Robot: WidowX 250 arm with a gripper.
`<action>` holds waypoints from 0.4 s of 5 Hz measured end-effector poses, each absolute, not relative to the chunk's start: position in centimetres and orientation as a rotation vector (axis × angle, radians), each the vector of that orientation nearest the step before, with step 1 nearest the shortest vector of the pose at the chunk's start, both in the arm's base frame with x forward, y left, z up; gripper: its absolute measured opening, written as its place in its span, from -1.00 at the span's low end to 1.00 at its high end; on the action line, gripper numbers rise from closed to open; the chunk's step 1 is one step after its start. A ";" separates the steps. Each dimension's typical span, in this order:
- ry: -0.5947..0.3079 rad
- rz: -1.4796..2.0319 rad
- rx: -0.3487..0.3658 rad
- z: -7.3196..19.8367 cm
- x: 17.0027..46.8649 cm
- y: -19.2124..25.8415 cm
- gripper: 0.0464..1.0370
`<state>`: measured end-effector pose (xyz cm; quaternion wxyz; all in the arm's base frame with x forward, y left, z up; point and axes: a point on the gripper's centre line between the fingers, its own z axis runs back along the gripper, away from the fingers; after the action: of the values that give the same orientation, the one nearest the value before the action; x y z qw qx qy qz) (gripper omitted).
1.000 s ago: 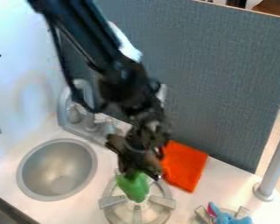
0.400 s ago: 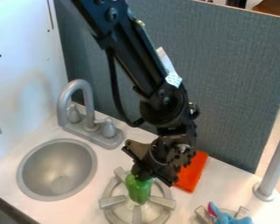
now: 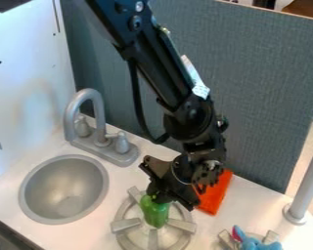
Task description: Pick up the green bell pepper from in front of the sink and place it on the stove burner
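"White counter [image 3: 126, 180], grey panel [image 3: 251, 63] behind. What's happening at the gripper [image 3: 172, 201]?"

"It's right at the top of the green thing [image 3: 155, 212]. I can't tell whether it's open or closed on it."

"And what's just changed?"

"The arm swung across toward the orange cloth [image 3: 214, 195], with only a slight shift at the end. The green thing leaned a second ago; now it's nearly upright on the burner [image 3: 126, 224], and it didn't follow that last shift."

"Meaning?"

"My guess is the burner's taking its weight, rather than the gripper. Can't swear it's free, though; a pull could still tip it."

"What's further out?"

"That cloth lies on the counter, partly hidden behind the gripper. The sink [image 3: 61, 183] and faucet [image 3: 100, 117] are over on the view's left. Down at the lower right there's a blue toy [image 3: 254, 242] at a second burner [image 3: 228, 239], near the pole [image 3: 309, 176]."
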<state>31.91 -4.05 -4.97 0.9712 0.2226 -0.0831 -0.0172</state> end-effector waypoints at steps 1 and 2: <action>-0.172 -0.035 0.372 -4.7 31.0 -3.5 0.03; -0.202 -0.003 0.309 -2.8 31.0 -2.4 0.63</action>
<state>31.00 -2.42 -2.77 0.9830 0.1538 -0.1004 -0.0014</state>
